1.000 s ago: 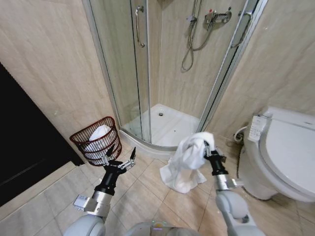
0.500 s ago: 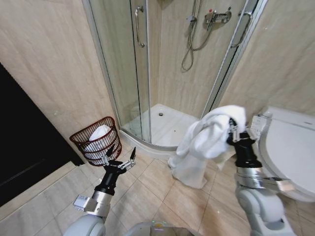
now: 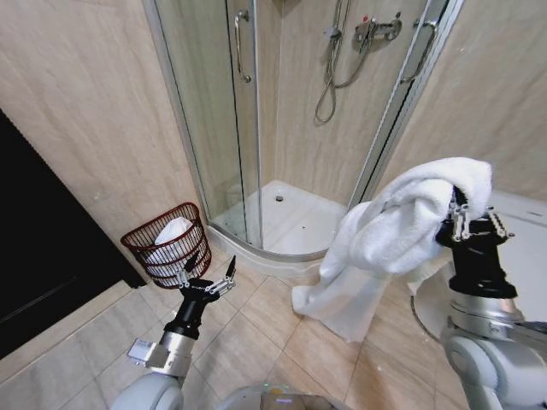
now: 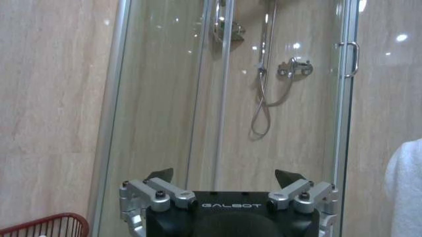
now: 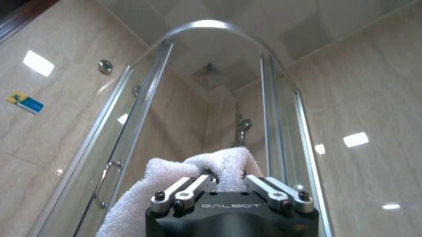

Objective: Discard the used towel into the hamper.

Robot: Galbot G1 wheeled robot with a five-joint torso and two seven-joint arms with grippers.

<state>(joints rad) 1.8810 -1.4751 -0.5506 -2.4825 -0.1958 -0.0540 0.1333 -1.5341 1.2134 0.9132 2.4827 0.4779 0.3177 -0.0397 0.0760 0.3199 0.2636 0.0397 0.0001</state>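
Raised since earlier, right pincer (image 3: 473,224) clamps towel (image 3: 402,231) w/ shower (image 3: 282,128) between it & hamper (image 3: 167,243); left pincer (image 3: 208,272) open.

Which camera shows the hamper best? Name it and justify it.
The head view: the whole hamper stands on the floor by the wall, left of the shower, with white cloth already inside. The left wrist view catches just a bit of its red rim at the picture's edge.

We are seeing even, bright indoor light, with ceiling lamps glinting as white spots on the glossy beige wall tiles (image 5: 359,139) and the curved glass shower enclosure (image 4: 158,98). Straight lines are bowing toward the head view's edges, and the left wrist view is looking slightly soft.
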